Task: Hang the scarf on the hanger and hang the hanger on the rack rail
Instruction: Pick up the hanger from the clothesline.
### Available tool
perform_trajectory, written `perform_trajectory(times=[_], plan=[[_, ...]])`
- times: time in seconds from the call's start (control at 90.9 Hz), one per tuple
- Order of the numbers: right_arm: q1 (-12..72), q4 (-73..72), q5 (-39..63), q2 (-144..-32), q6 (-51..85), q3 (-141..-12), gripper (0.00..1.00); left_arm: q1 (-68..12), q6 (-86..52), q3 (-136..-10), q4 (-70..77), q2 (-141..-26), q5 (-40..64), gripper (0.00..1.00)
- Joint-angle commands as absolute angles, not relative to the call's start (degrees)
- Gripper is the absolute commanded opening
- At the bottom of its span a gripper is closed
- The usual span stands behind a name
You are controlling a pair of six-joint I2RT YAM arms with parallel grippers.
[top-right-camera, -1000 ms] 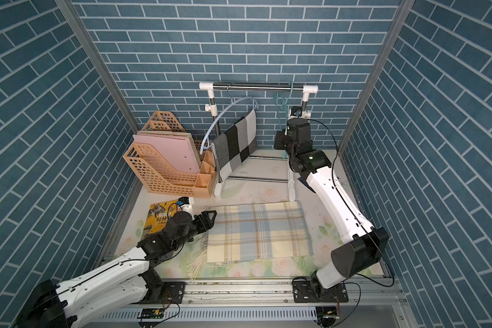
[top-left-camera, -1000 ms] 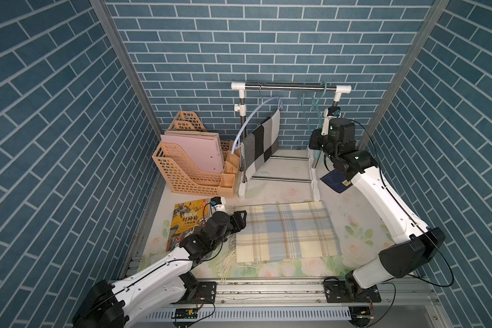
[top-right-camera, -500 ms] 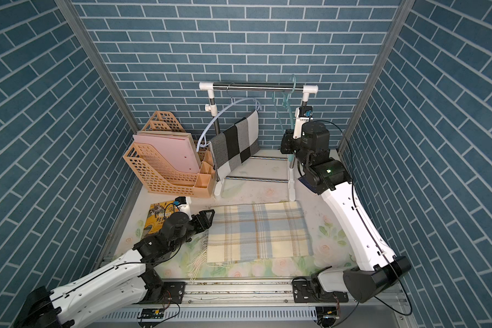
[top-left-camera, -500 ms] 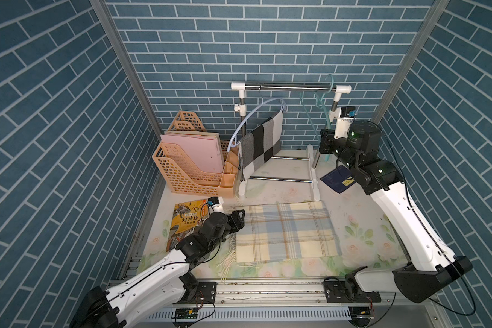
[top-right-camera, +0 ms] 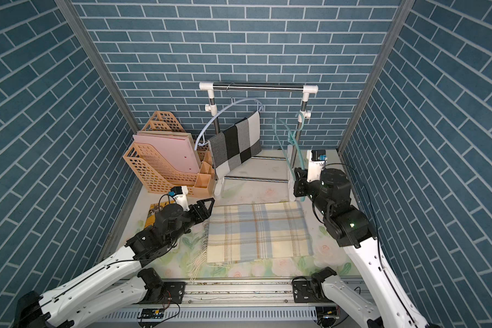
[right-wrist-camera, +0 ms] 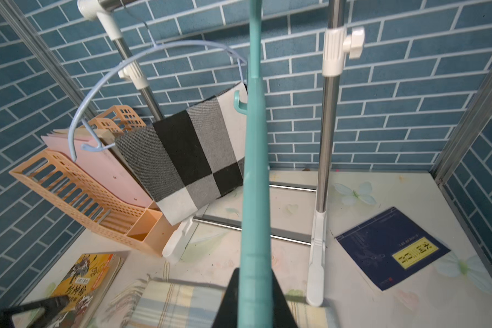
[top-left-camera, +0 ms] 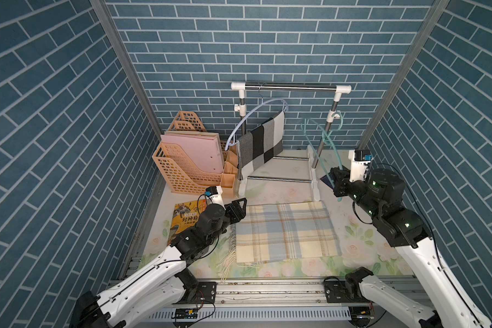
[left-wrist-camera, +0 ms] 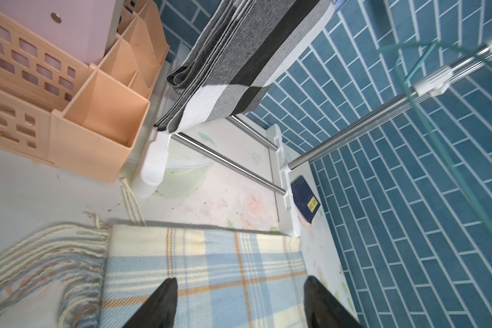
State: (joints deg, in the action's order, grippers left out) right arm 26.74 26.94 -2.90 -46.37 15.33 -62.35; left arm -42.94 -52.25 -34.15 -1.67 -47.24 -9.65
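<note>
Scarf [top-left-camera: 284, 233] lies flat on the tabletop [top-left-camera: 270, 187] before the rack [top-left-camera: 290, 88]; soft, light, probably saggy, so pinch its edge. Left tool [left-wrist-camera: 239, 284] wide over it; right tool [right-wrist-camera: 253, 286] clamps the hanger [right-wrist-camera: 254, 170]

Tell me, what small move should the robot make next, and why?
Probably the left gripper should dip and close on the near edge of the scarf. Its jaws stand open well above the plaid cloth, which lies flat on the table with nothing gripping it. The right gripper is shut on the hanger, so the scarf seems to be the missing half.
</note>
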Motion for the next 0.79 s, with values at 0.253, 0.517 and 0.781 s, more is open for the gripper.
perform_trajectory(times=[0.253,0.517,0.781], plan=[[44.7,17.5,-18.6,-30.3,23.8,-36.0,0.00,-59.3,-58.8,-40.3,1.8,-52.7,-21.5,0.71],[59.0,7.0,-37.3,-27.9,26.8,-23.8,0.00,-68.4,-62.8,-51.1,4.5,-66.7,-31.9,0.72],[68.1,2.8,-50.8,-35.0,30.3,-21.8,0.00,-72.9,-63.3,-72.6,-7.3,-84.8,-39.4,0.72]])
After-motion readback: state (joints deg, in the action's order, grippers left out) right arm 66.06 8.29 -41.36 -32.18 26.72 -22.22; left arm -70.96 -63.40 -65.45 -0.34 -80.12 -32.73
